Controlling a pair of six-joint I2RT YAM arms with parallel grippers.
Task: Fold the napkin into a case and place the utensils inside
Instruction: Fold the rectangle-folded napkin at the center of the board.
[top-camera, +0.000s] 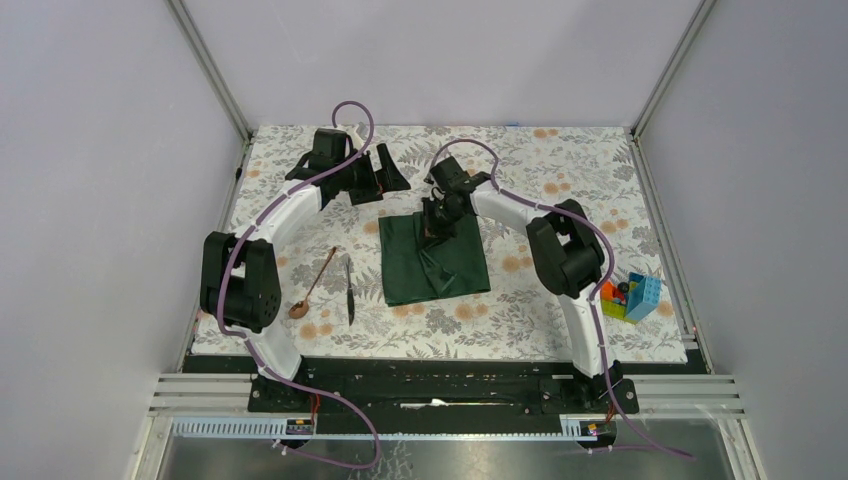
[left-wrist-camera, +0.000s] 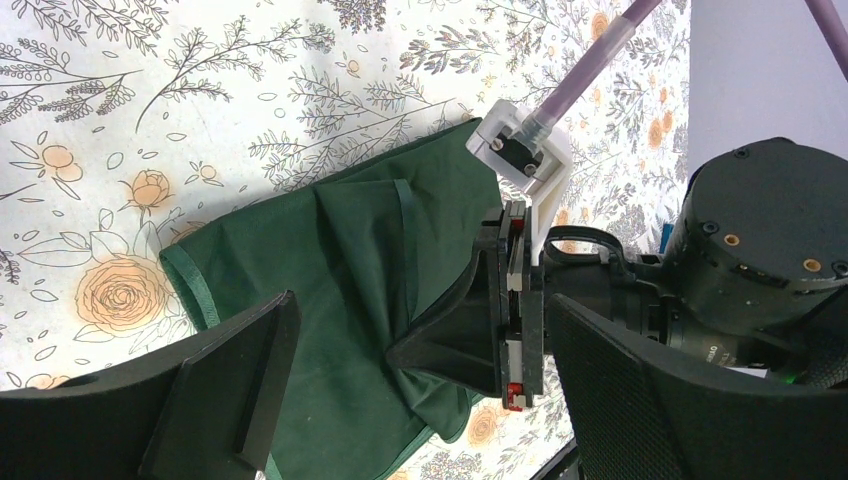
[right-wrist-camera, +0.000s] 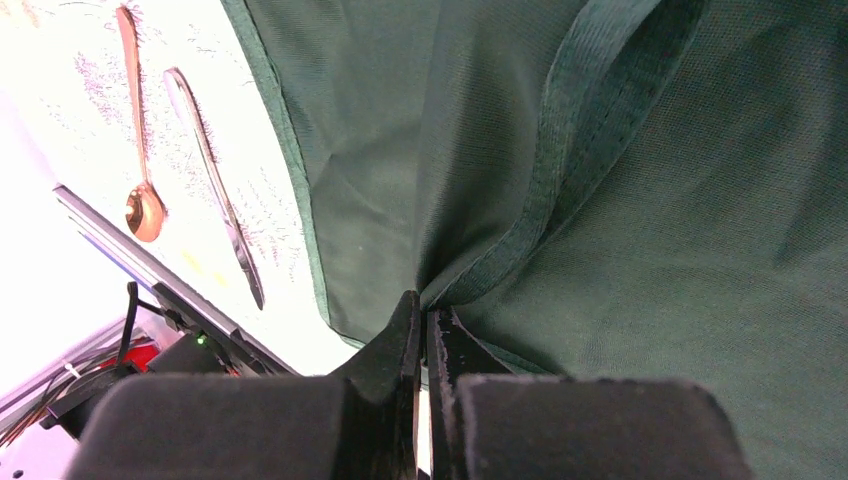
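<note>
- Where the dark green napkin (top-camera: 432, 262) lies rumpled at the middle of the tabletop, the right gripper (right-wrist-camera: 425, 310) has its fingers pressed together on a raised fold of the hem, on the side towards the far edge.
- The left gripper (top-camera: 378, 175) hangs with fingers wide apart nearer the far edge, holding nothing.
- A copper spoon (top-camera: 315, 285) and a black knife (top-camera: 349, 290) lie side by side between the napkin and the left edge.
- Coloured toy blocks (top-camera: 632, 297) sit by the right edge on the floral tablecloth (top-camera: 560, 170).

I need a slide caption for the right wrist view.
Right hand pinches dark green cloth napkin; slim copper spoon and thin knife lie nearby.
</note>
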